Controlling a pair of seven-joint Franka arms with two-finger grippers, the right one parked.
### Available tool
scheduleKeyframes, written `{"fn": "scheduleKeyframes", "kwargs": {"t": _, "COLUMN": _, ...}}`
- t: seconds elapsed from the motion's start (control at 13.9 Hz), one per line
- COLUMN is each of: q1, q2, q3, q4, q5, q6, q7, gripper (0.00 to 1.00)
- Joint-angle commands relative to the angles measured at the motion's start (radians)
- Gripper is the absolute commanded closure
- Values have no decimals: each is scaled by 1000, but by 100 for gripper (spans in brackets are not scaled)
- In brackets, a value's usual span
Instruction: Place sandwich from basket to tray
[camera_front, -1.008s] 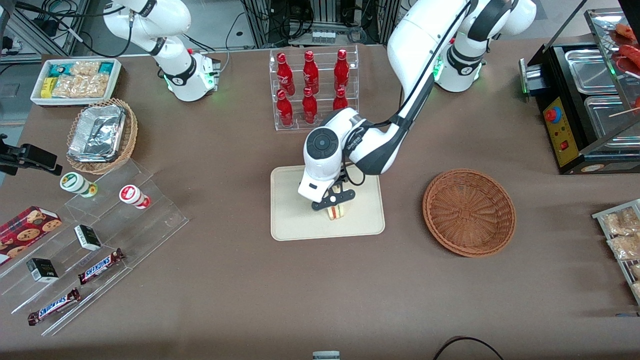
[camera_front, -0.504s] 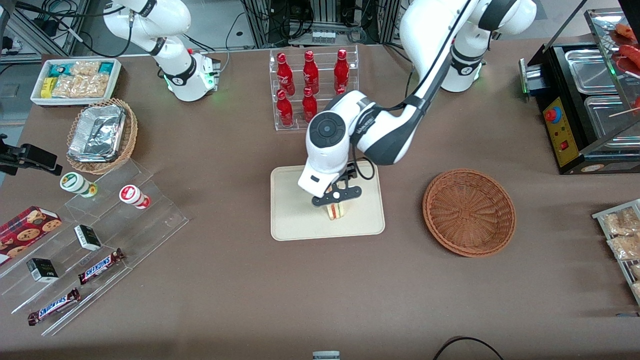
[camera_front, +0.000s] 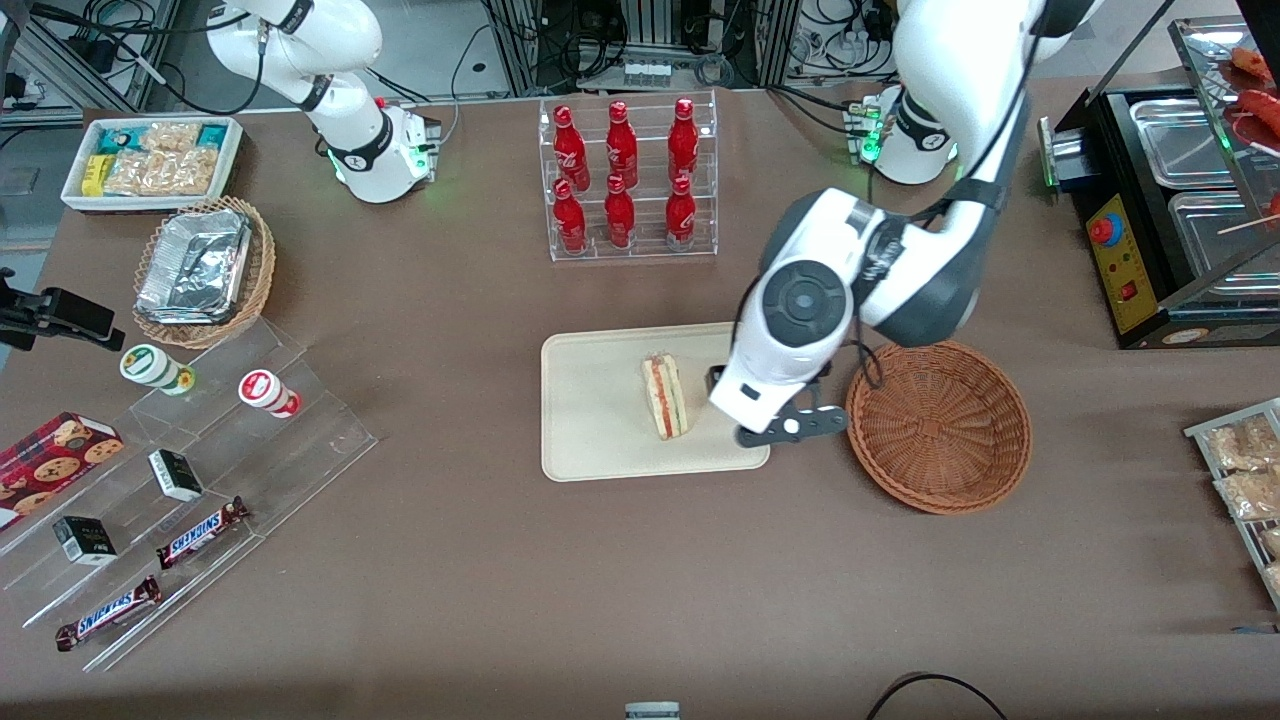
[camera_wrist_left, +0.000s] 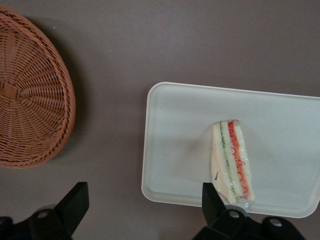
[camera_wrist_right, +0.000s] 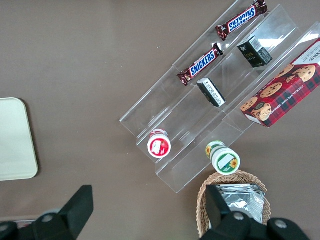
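Front view: your gripper (camera_front: 778, 420) hangs above the table (camera_front: 500, 560), over the gap between the tray (camera_front: 590, 440) and the basket (camera_front: 938, 425). Its fingers are spread apart and hold nothing. The sandwich (camera_front: 664, 396) lies on the tray, just beside the gripper toward the parked arm's end of the table, clear of both fingers. It rests on its crust edge, its layered cut edge facing up and showing red, orange and green. The basket sits close to the gripper toward the working arm's end; its woven bowl holds nothing.

Left wrist view: you look straight down past the two dark fingertips (camera_wrist_left: 75, 202). One fingertip stands over bare table between the basket (camera_wrist_left: 30, 95) and the tray (camera_wrist_left: 175, 150); the other sits over the tray's rim, close to the sandwich (camera_wrist_left: 231, 160). Neither fingertip touches the sandwich. The wedge lies near one long rim of the tray, with most of the tray surface bare around it.

Farther from the gripper, toward the parked arm's end, you can see a clear stepped display (camera_front: 200, 470) carrying two Snickers bars (camera_front: 200, 532), small dark boxes (camera_front: 175, 474) and two round-lidded cups (camera_front: 268, 392), with a cookie box (camera_front: 50, 462) beside it. A tan wicker basket (camera_front: 255, 290) with foil trays and a white bin of snack packets (camera_front: 150, 160) sit nearby. A clear rack of red bottles (camera_front: 625, 180) stands farther from the front camera than the tray.
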Motion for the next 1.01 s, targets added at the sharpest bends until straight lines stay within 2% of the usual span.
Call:
{"fn": "scheduleKeyframes", "kwargs": {"t": 0.0, "q1": 57, "q2": -100, "q3": -6, "q4": -123, "q5": -5, "q6": 4, "q7": 118, "gripper": 0}}
{"fn": "scheduleKeyframes", "kwargs": {"t": 0.36, "q1": 221, "q2": -219, "q3": -6, "q4": -217, "q5": 3, "q6": -3, "q7": 349, "gripper": 0}}
{"fn": "scheduleKeyframes", "kwargs": {"t": 0.58, "q1": 316, "q2": -333, "q3": -6, "q4": -303, "q5": 3, "q6": -38, "q7": 490, "gripper": 0}}
{"fn": "scheduleKeyframes", "kwargs": {"t": 0.94, "q1": 453, "q2": -486, "q3": -15, "q4": -317, "q5": -2, "q6": -199, "q7": 715, "gripper": 0}}
